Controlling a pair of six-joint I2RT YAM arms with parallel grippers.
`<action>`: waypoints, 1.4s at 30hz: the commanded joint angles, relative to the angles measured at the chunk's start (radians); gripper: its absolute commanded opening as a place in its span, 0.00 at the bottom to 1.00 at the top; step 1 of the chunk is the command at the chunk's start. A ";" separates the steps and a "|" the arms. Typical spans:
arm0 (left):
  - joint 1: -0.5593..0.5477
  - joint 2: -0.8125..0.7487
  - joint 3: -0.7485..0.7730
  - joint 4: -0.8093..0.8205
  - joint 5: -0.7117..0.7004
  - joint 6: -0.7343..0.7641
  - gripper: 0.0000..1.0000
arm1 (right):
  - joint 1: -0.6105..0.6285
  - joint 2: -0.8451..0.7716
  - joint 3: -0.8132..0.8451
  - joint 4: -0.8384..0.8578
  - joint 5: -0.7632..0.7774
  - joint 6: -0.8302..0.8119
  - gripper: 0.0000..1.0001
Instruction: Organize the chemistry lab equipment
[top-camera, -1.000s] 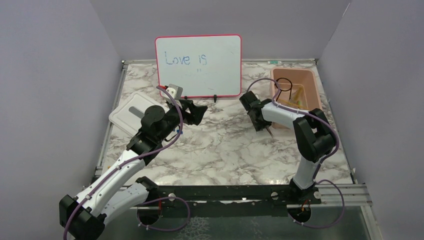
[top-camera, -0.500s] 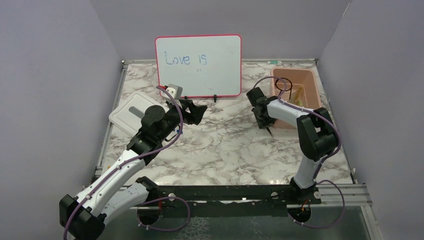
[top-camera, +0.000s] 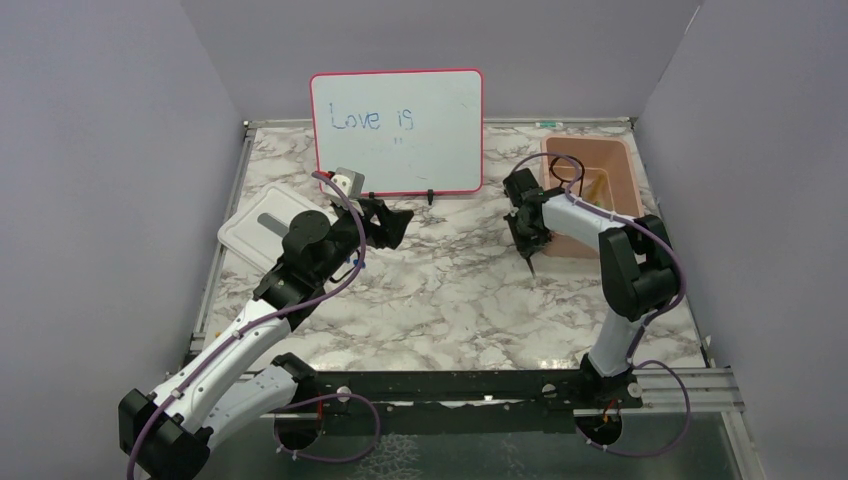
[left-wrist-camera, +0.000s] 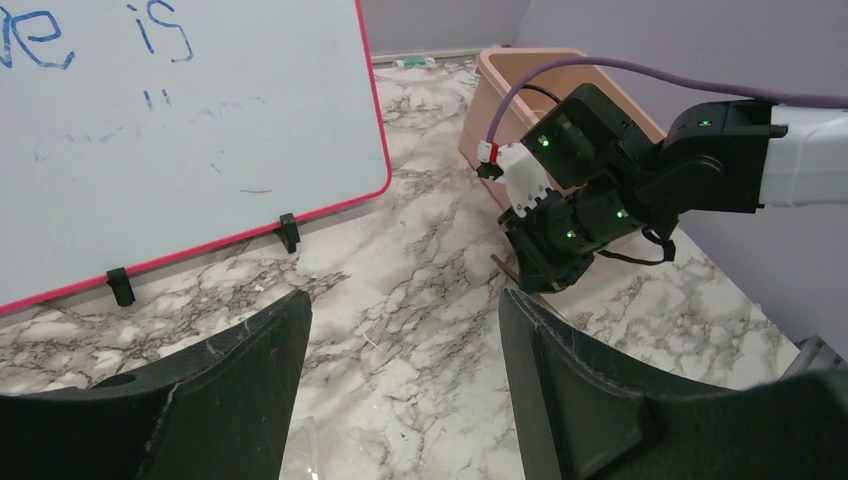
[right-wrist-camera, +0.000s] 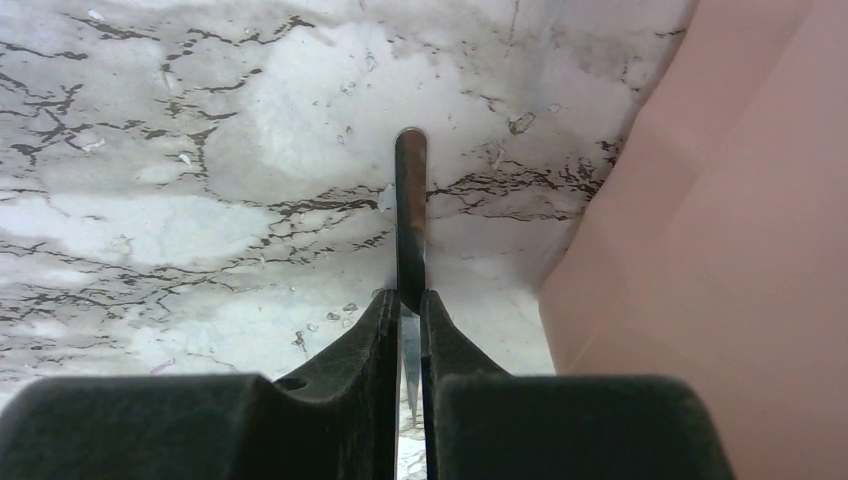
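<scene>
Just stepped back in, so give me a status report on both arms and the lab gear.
Left gripper open, empty. Right gripper shut on thin metal tool, beside pink bin. No obstruction seen.

Robot test cell, lab-like. Marble-patterned worktop (top-camera: 440, 290) enclosed by plain lilac partition walls (top-camera: 110, 170) on three sides. Two arms (top-camera: 240, 335) bolted to metal rail (top-camera: 450, 385) at near edge, purple cables (left-wrist-camera: 600, 63) exposed. Red-framed whiteboard (top-camera: 396, 130) propped at back; pink bin (top-camera: 612, 172) set at right.
</scene>
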 joint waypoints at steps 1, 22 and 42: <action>0.006 -0.005 -0.008 0.014 -0.023 0.009 0.72 | 0.006 0.034 -0.003 0.001 -0.067 0.011 0.18; 0.006 -0.014 -0.008 0.013 -0.023 0.008 0.72 | 0.006 -0.110 0.038 0.067 -0.165 0.026 0.01; 0.006 -0.058 -0.005 -0.016 -0.053 0.003 0.72 | -0.130 -0.488 0.216 0.108 0.228 -0.074 0.01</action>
